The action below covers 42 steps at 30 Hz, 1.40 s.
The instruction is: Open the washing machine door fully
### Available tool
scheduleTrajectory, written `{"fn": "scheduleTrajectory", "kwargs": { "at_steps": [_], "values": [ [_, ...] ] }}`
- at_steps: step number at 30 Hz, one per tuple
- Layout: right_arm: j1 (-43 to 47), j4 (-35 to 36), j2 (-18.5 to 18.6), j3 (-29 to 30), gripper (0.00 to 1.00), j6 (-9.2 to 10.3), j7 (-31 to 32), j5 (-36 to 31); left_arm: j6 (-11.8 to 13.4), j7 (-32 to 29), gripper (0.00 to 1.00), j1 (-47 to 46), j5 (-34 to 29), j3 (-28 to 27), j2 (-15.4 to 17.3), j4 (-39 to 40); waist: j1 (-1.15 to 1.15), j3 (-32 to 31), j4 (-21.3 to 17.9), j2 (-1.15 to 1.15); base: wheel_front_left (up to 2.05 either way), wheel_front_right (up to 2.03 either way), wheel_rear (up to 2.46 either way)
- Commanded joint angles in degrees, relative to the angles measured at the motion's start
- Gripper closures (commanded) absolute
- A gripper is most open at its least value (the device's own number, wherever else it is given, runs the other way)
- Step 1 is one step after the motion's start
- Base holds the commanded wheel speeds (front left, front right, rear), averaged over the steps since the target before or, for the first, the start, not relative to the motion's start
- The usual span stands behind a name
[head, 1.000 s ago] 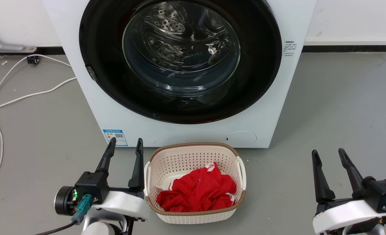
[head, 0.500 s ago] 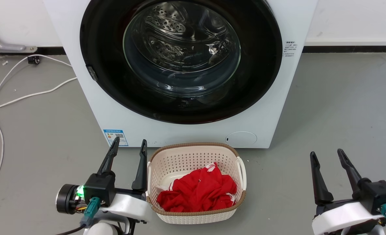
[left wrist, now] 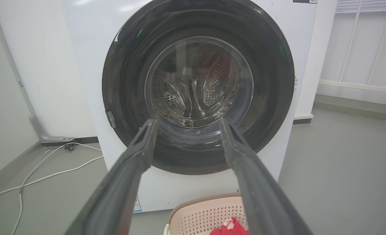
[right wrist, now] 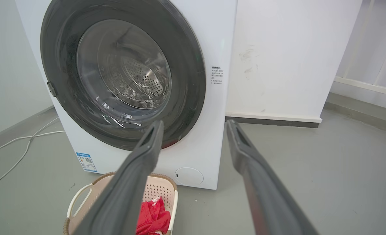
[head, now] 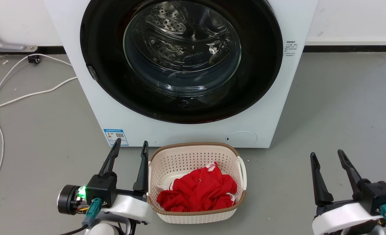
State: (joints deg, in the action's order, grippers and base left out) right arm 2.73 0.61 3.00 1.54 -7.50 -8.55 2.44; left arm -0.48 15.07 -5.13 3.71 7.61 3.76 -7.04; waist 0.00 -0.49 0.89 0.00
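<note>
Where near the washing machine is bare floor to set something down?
Free: the floor right of the basket, between washing machine and right gripper. Left of the machine too, though white cables cross it. Crowded: before the washing machine door, with basket and left gripper.

Left of the basket (head: 193,144): left end effector (head: 131,141), two long dark fingers (head: 110,160) tapering to thin tips, stuck on a boxy black block (head: 102,187). Little green light (head: 82,189) glowing on the side away from the basket, plus a round black cap (head: 66,204) with a silvery rim, a teal plug (head: 93,207) and a black cable (head: 75,228). Glossy white shell (head: 129,205) on the basket side. Right of the basket: right end effector (head: 326,152), same dark fingers, black block, teal plug, white shell.
</note>
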Motion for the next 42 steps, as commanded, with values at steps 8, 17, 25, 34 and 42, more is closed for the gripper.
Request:
{"fn": "scheduleTrajectory", "kwargs": {
  "at_steps": [8,17,25,34,42],
  "values": [
    [0.3,-0.73,-0.24,0.33,1.0,0.03,-0.07,1.86,-0.17,0.15,0.0,-0.25,0.14,-0.22,-0.2,-0.45,0.0,0.06,0.02,0.0,0.0,0.0,0.0],
    [-0.58,-2.25,-0.23,1.21,1.0,0.02,-2.53,16.7,-0.27,0.15,0.0,-0.26,0.1,-0.26,-0.41,-0.51,0.0,0.01,0.26,0.0,0.0,0.0,0.0],
    [-2.35,-3.49,-0.23,1.05,1.0,0.02,-5.12,48.57,-0.3,0.15,0.0,0.06,0.37,-0.45,-0.54,-0.37,0.0,-0.07,0.16,0.0,0.0,0.0,0.0],
    [-6.67,-1.72,-0.17,2.51,1.0,0.02,-5.27,90.56,-0.17,0.15,0.0,-0.27,0.4,-0.77,-0.65,-0.05,0.0,0.64,-0.38,0.0,0.0,0.0,0.0],
    [-17.88,-7.67,3.7,5.97,1.0,0.02,-1.93,108.41,-0.01,0.15,0.0,-1.55,0.34,-1.12,-0.72,0.57,0.0,3.15,-0.68,0.0,0.0,0.0,0.0]
  ]
}}
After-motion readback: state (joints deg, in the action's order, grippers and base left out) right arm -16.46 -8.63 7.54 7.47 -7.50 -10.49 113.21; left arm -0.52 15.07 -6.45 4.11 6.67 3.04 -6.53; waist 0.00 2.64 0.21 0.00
